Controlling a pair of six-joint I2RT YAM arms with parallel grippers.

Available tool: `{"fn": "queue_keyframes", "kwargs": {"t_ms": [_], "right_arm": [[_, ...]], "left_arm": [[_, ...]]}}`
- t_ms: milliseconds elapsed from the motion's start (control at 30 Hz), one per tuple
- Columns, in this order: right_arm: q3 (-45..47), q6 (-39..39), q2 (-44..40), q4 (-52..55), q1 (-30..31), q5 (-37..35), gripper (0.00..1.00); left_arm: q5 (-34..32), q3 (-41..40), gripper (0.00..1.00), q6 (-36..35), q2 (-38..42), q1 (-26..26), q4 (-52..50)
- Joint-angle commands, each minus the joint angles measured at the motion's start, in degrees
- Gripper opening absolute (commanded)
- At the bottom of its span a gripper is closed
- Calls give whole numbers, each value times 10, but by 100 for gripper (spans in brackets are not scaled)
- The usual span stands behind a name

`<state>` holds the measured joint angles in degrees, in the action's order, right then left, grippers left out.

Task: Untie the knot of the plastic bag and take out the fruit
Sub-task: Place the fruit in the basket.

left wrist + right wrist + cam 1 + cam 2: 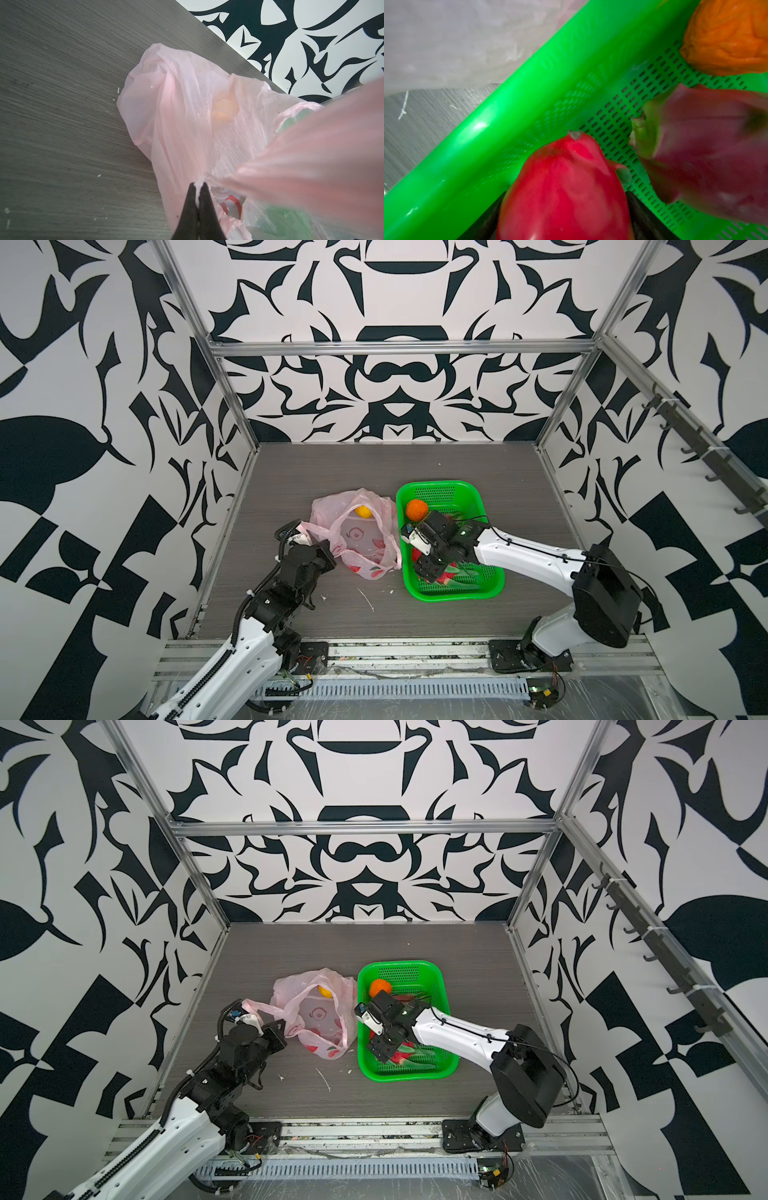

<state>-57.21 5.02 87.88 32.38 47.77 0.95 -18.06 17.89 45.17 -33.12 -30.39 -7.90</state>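
The pink plastic bag lies on the table with its mouth open. No knot shows; the handle loops lie apart. My left gripper is shut on a pinch of the bag's handle plastic, pulled taut to the left. A yellow-orange ball sits inside the bag. My right gripper is low in the green basket, shut on a red-magenta dragon fruit. Beside it lie a second dragon fruit and an orange ball.
The basket's left wall stands right next to the bag. White scraps lie on the grey tabletop in front of the bag. Patterned walls and metal frame rails enclose the table on three sides.
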Motion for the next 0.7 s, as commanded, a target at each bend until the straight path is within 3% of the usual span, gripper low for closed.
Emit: {"fn": "queue_keyframes", "kwargs": {"t_ms": [0, 333, 667], "right_arm": [[-9, 13, 0, -23, 2, 5, 10], [-11, 26, 24, -20, 2, 7, 37], [-13, 36, 40, -12, 2, 6, 48]], "left_arm": [[-5, 24, 0, 4, 1, -1, 10], [-6, 26, 0, 3, 1, -1, 6], [-6, 27, 0, 3, 3, -1, 6]]}}
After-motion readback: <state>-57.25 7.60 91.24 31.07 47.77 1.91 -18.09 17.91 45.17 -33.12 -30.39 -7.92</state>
